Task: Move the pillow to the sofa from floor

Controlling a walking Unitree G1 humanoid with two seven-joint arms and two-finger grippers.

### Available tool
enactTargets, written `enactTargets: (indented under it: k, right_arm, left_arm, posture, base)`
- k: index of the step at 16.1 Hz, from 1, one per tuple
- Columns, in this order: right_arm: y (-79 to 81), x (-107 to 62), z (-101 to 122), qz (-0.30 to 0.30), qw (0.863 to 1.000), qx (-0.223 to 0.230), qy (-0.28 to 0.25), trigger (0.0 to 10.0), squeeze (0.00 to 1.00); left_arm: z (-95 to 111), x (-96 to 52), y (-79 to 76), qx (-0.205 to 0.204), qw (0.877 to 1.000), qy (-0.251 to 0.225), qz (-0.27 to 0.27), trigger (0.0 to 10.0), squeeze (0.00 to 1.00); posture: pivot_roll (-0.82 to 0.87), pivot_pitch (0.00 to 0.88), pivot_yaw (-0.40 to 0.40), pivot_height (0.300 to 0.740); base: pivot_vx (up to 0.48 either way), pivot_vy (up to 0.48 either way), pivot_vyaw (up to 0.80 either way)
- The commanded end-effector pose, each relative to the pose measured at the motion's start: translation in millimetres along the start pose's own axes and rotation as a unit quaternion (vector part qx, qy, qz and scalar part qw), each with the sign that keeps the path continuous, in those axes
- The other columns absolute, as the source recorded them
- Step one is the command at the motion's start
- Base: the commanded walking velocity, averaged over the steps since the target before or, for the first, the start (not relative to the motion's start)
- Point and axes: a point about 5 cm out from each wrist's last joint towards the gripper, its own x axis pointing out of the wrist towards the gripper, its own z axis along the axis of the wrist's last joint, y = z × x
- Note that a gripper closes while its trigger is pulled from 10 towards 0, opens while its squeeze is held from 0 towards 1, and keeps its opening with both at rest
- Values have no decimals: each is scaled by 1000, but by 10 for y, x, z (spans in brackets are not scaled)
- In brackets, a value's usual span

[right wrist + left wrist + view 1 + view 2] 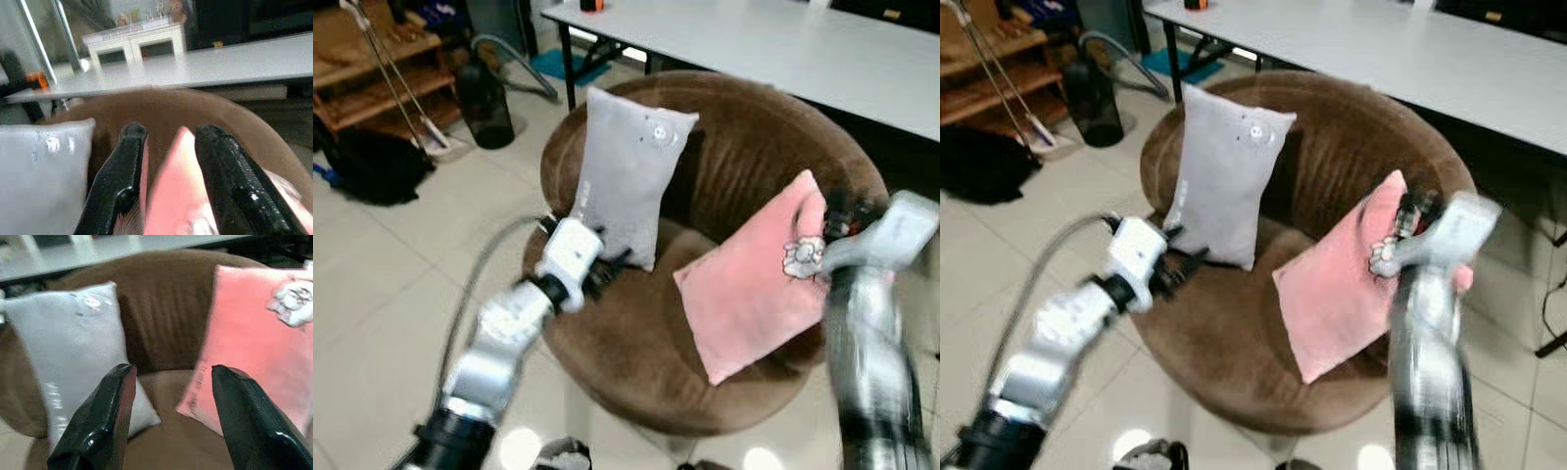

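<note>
Pink pillow (759,279) leans on the brown sofa (744,137) back beside a grey pillow (625,176), right gripper (168,161) straddling its top corner with jaws parted, probably releasing it; left gripper (171,416) hangs spread and empty over the seat.

You see a grey pillow (626,171) propped upright against the back of the brown sofa (754,147), a pink pillow (754,279) leaning beside it, your left hand (612,266) at the grey pillow's lower edge.
</note>
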Motion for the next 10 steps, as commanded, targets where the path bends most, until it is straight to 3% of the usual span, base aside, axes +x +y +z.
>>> enactTargets:
  k: [1, 3, 5, 7, 10]
  right_arm:
    - [-49, -42, 112, -17, 1000, -18, -15, 10000, 0]
    - [-178, -407, 46, -60, 998, -31, 12, 10000, 0]
    - [-206, -671, 46, -87, 995, -36, 46, 10000, 0]
    - [-210, -832, 5, -96, 991, -53, 71, 10000, 0]
    - [-186, -1053, -67, -96, 983, -91, 124, 10000, 0]
  left_arm:
    - [-27, 21, -39, 4, 1000, 4, -5, 10000, 0]
    - [-113, 36, -95, 0, 1000, 7, -15, 10000, 0]
    - [-141, 62, -129, 4, 1000, 9, -20, 10000, 0]
    - [-171, 96, -181, -2, 1000, 14, -28, 10000, 0]
    - [-285, 67, -205, -25, 999, 36, -12, 10000, 0]
  posture:
    - [30, 0, -4, 740]
    - [30, 0, -4, 740]
    - [30, 0, -4, 740]
    - [-70, 0, 29, 740]
    - [-86, 10, 25, 740]
  base:
    - [0, 0, -800]
    - [0, 0, -800]
    - [0, 0, -800]
    - [0, 0, -800]
    - [0, 0, -800]
